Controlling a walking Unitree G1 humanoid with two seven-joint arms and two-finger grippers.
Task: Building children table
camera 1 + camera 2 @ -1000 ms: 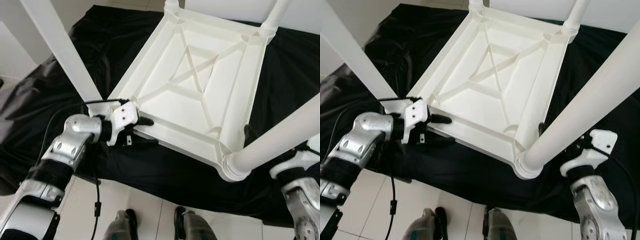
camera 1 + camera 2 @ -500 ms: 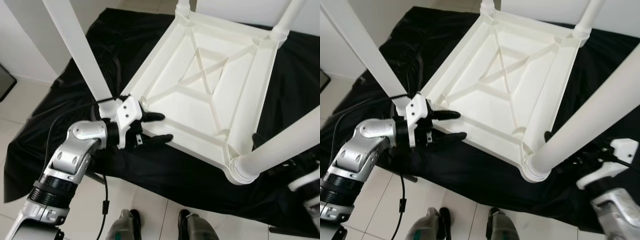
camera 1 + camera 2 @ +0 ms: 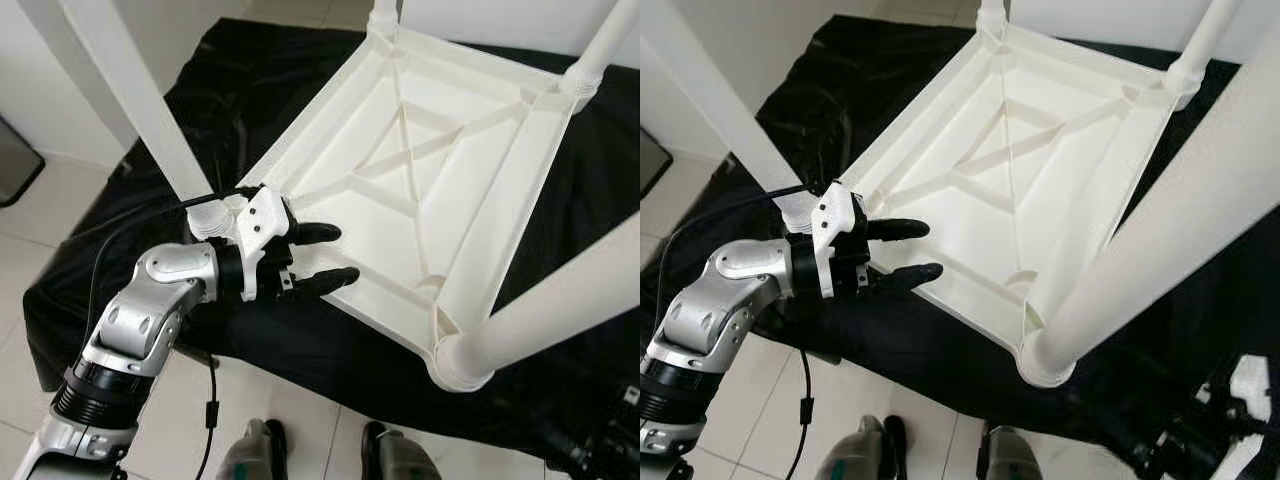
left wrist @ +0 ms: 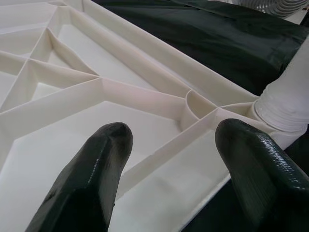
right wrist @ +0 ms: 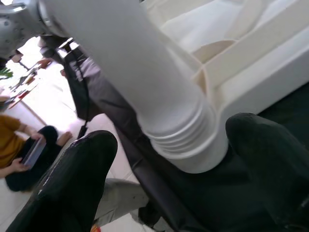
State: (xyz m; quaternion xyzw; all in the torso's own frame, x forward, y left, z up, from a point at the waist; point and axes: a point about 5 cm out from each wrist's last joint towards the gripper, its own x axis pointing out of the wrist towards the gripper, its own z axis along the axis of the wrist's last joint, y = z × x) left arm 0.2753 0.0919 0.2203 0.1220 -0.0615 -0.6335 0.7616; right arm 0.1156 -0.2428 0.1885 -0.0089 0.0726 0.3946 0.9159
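Observation:
A white plastic children's table [image 3: 470, 150] lies upside down on a black cloth [image 3: 560, 190], its ribbed underside facing up and its legs pointing upward. My left gripper [image 3: 346, 253] is open at the near-left corner. One finger lies over the inside of the near rim and the other along its outer edge; in the left wrist view the left gripper [image 4: 176, 135] points across the ribs. My right gripper [image 5: 178, 140] is open, with its fingers on either side of the ribbed base of the near-right leg [image 3: 560, 310].
The near-left leg [image 3: 140, 100] rises just behind my left wrist, and two far legs [image 3: 383, 15] stand at the back. My feet [image 3: 260, 450] are on the white tiles at the cloth's front edge. A person in a yellow top [image 5: 14, 145] sits on the floor.
My left gripper's fingers have spread wider and shifted right along the near rim. My right arm has moved to the lower right corner. The camera has also shifted.

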